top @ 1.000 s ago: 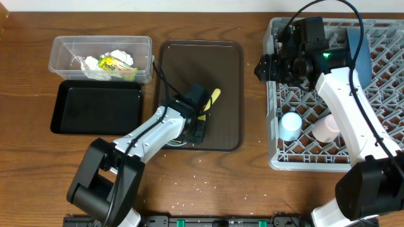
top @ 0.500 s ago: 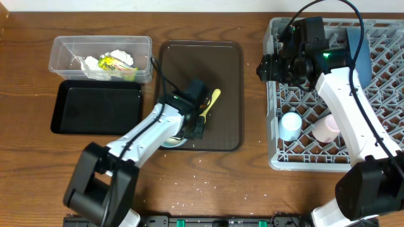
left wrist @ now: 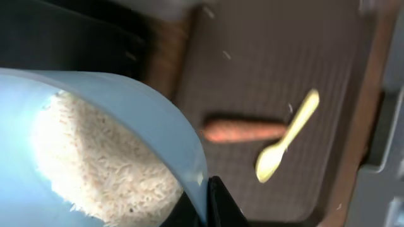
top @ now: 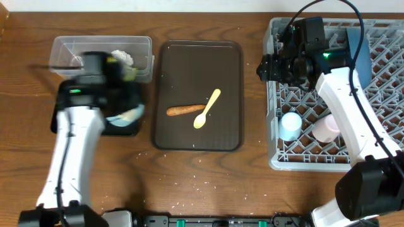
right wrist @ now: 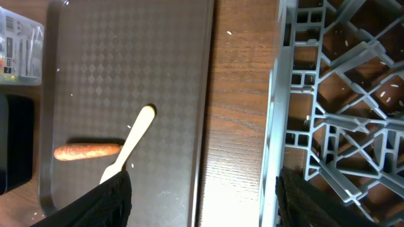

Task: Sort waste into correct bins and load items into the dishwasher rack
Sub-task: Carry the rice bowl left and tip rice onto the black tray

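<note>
Since half a second ago the left claw (top: 118,106) has swung off the brown serving tray (top: 189,63) toward 9 o'clock. It now hangs, motion-blurred, over the black tray (top: 128,129), taking the light blue bowl (top: 127,117) with it. The left wrist view shows this claw clamped on the bowl's rim, with white rice (left wrist: 95,164) heaped inside. The carrot (top: 186,110) and the yellow spoon (top: 207,108), half hidden under the arm before, now lie in plain sight mid-tray. The right claw (top: 264,68) has not shifted: it sits at the 10 o'clock edge of the dishwasher rack (top: 273,148), fingers spread wide apart.

The clear box (top: 63,47) sits just at 12 o'clock of the black tray, close to the raised bowl. A bare strip of tabletop (top: 252,183) separates the serving tray from the rack. The serving tray's 12 o'clock half is bare.

The carrot's long axis runs 9 to 3 o'clock. The spoon slants, scoop toward 7 o'clock and handle toward 1, with the scoop end at the carrot's 3 o'clock tip.
</note>
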Controlling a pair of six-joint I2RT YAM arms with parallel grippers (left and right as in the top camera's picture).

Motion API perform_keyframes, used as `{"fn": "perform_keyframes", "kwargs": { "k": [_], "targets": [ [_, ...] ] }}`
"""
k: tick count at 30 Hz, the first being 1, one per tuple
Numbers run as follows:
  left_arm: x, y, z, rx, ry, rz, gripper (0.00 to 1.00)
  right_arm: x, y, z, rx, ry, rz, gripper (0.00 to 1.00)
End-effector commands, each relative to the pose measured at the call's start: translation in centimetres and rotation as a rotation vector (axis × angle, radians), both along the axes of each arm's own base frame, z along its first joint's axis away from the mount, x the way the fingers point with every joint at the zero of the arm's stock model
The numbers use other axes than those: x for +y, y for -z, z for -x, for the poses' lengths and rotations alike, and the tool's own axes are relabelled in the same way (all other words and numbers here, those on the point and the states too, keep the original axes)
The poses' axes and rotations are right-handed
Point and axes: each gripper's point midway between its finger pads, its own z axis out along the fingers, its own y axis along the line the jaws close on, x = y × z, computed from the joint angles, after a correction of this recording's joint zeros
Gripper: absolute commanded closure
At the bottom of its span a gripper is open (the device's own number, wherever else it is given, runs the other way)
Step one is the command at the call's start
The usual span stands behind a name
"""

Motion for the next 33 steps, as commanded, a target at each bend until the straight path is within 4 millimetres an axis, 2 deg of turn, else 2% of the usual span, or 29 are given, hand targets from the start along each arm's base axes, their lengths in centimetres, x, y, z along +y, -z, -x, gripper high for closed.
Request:
{"fn": "perform_keyframes", "kwargs": {
  "k": [1, 8, 12, 14, 17, 23, 33],
  "targets": [
    [1.7, -1.3, -0.9, -0.087, 0.043, 0.228, 0.94, -0.3, -0.3, -0.2, -0.01, 0.004, 0.007, 0.28],
    [7.5, -1.8, -2.1, -0.241, -0.037, 0.68, 0.94, -0.3, -0.3, -0.2, -0.01, 0.003, 0.007, 0.28],
    [9.3, -3.2, -2.4, -0.362, -0.031, 0.984, 0.94, -0.3, -0.3, -0.1, -0.012, -0.004, 0.01, 0.27],
    [10.2, -2.3, -2.4, -0.309, -0.099, 1.059, 0.94, -0.3, -0.3, -0.1, -0.014, -0.008, 0.012, 0.28],
    [10.9, -1.3, -2.4, -0.259, -0.158, 1.107, 0.94, -0.3, -0.2, -0.1, -0.014, -0.012, 0.018, 0.27],
    [10.9, -1.4, -2.4, -0.225, -0.189, 1.137, 0.94, -0.3, -0.2, -0.1, -0.015, -0.018, 0.021, 0.27],
    [11.7, -1.6, -3.2, -0.322, -0.119, 1.056, 0.94, -0.3, -0.2, -0.1, -0.015, -0.018, 0.022, 0.25]
  ]
}}
